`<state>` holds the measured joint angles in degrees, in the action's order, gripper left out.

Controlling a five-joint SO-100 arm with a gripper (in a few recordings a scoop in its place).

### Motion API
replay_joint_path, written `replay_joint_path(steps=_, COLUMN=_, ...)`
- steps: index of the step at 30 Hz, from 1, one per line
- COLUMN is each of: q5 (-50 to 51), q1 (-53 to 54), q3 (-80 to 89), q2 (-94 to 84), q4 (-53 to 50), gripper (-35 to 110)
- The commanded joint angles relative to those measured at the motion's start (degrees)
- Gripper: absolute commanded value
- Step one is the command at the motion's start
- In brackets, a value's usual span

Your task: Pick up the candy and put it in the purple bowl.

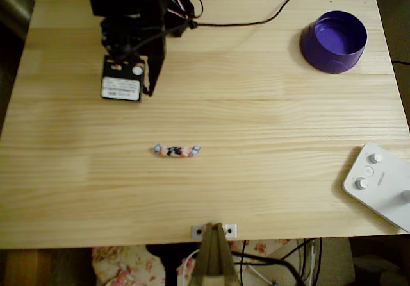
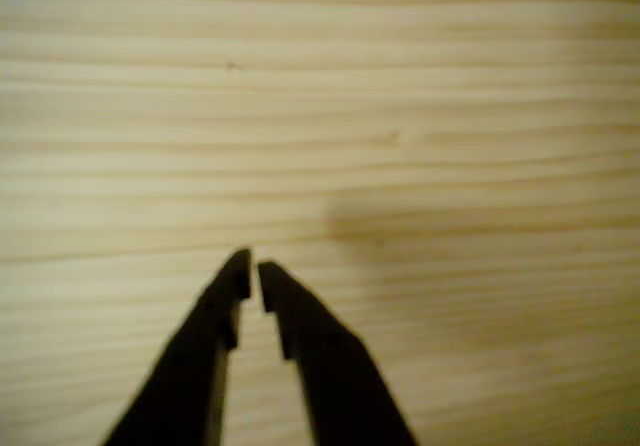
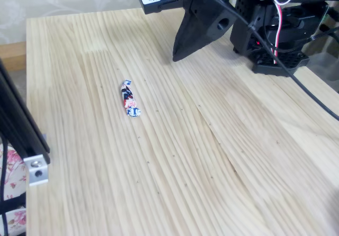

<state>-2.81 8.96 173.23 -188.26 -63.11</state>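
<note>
The candy [image 1: 175, 151] lies flat on the wooden table [image 1: 269, 126], a little left of centre and toward the front edge; its speckled wrapper with twisted ends also shows in the fixed view [image 3: 130, 99]. The purple bowl [image 1: 334, 40] stands upright at the back right corner. My black gripper [image 1: 151, 92] hangs over the back left of the table, well behind the candy and far left of the bowl. In the wrist view the gripper [image 2: 251, 268] has its fingertips almost touching, with nothing between them and bare wood beneath. In the fixed view the gripper [image 3: 176, 57] points down, right of and beyond the candy.
A white button device [image 1: 379, 185] lies at the front right edge. A black cable [image 1: 256, 22] runs along the back of the table from the arm's base. A metal bracket [image 1: 214, 231] is clamped to the front edge.
</note>
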Motion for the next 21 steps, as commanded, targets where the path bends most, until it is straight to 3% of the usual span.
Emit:
replay_joint_path(steps=1, q5=-1.0, q1=0.5, q3=-1.2, q2=-0.8, q4=0.5, gripper=-1)
replay_joint_path(steps=21, q5=-0.4, q1=1.2, q3=-1.2, q2=-0.8, q4=0.5, gripper=-1)
